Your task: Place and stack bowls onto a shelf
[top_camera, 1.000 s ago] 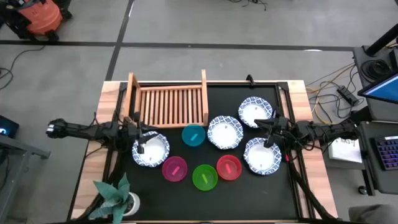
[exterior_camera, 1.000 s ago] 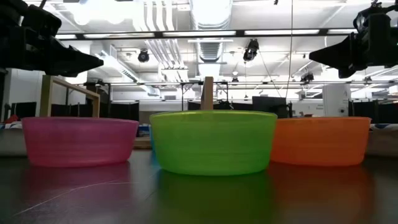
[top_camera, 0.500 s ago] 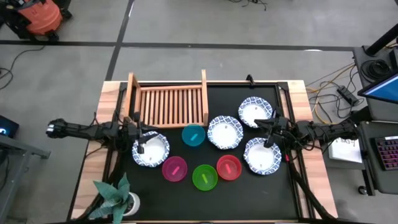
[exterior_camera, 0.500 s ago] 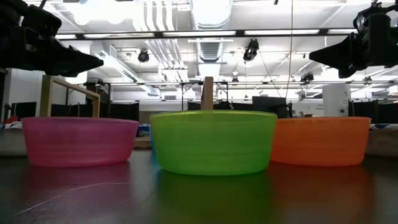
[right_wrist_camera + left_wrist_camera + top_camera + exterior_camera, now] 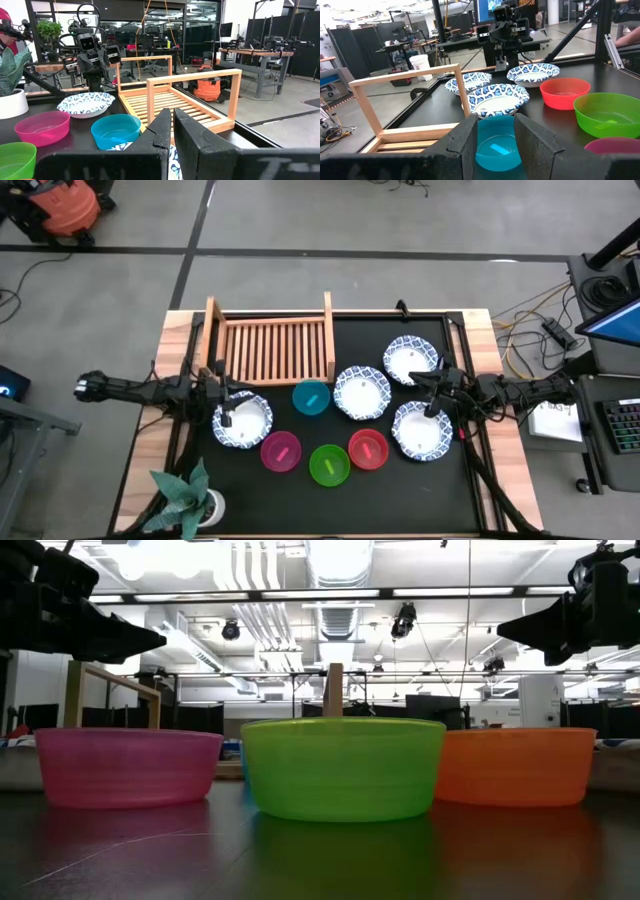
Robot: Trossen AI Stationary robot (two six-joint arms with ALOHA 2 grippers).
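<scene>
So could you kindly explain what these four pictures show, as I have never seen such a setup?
It is a robot with two dark arms at a table, each ending in a two-finger pincer. One picture looks straight down, one looks level across the tabletop, and two come from cameras on the wrists. In the overhead view the left pincer is above a white bowl and the right pincer is between two other white bowls; neither holds anything. The left one is open, the right one nearly closed. Eight bowls sit on the black mat: four white with blue rims, plus cyan, magenta, green and red. The wooden shelf holds none yet.
</scene>
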